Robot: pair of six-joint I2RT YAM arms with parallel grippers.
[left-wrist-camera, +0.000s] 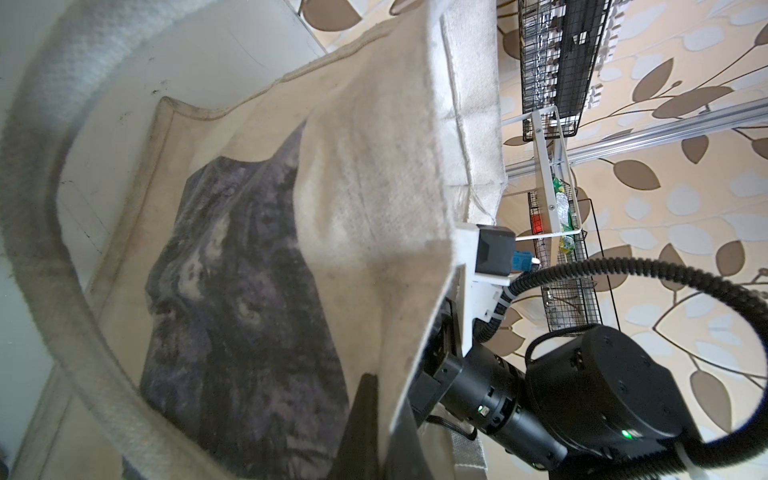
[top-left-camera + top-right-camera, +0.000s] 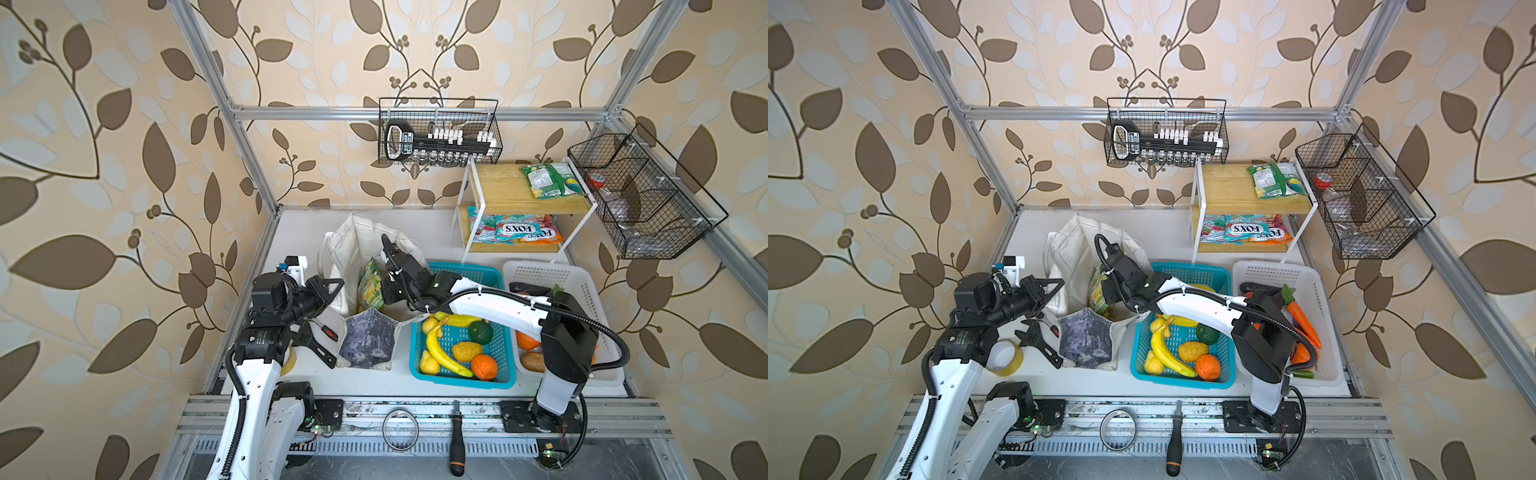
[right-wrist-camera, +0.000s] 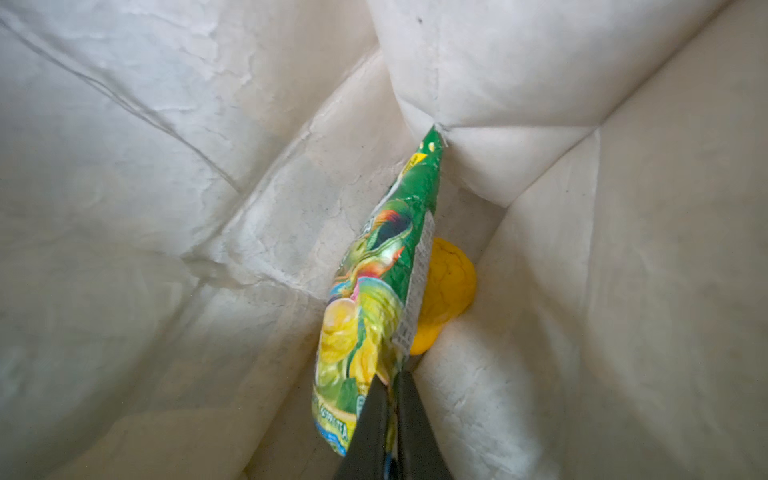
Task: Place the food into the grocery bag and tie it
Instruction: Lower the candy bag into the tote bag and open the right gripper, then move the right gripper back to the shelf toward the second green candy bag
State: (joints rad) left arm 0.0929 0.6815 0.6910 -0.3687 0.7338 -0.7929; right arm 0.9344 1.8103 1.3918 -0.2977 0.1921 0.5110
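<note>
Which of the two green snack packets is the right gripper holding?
The packet hanging inside the cloth bag, pinched by the right gripper beside a yellow toy fruit. The other packet lies flat on the rack's top shelf.

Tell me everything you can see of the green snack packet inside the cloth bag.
The snack packet looks like crinkly, glossy foil, green with yellow pictures and a white label strip along one edge. It sits edge-on inside the grocery bag, its far corner against a cloth fold and a yellow toy fruit beside it. The right gripper pinches its near end.
</note>
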